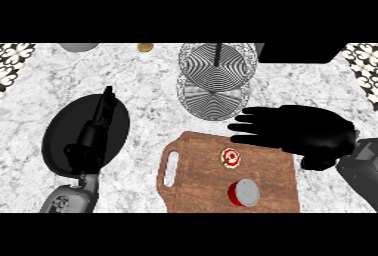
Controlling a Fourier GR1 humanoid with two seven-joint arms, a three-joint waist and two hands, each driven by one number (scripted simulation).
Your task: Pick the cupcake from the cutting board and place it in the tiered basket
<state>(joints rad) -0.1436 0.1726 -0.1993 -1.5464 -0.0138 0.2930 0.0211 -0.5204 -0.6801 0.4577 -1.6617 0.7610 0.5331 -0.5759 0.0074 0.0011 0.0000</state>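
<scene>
On the wooden cutting board (199, 195), at the near middle of the marble counter (148, 75), two small round things are seen. The upper one, the cupcake (231, 157), is topped in red and white and sits near the board's middle. The lower one, a red-sided can (244, 192) with a grey top, lies nearer the board's front edge, just apart from the cupcake.

The right hand (306, 132) is held over the board's far right corner, its fingers straight and spread, pointing left toward the board's middle; nothing is held in it. Its fingertips lie just beyond and to the right of the cupcake, and no contact can be made out.

The tiered basket (215, 80), patterned in black and white wire, stands just beyond the board's far edge, its two rounds overlapping. To the left of the board a dark round pan (74, 135) is seen, and above it the left hand (85, 145), its fingers straight and relaxed, at rest.

The step in hand is judged to be the reach: the cupcake is not yet grasped. For the next move the right hand would need to be brought down and left over the cupcake, and the fingers closed round it without the can being knocked. A lift away from the board toward the basket would follow.
</scene>
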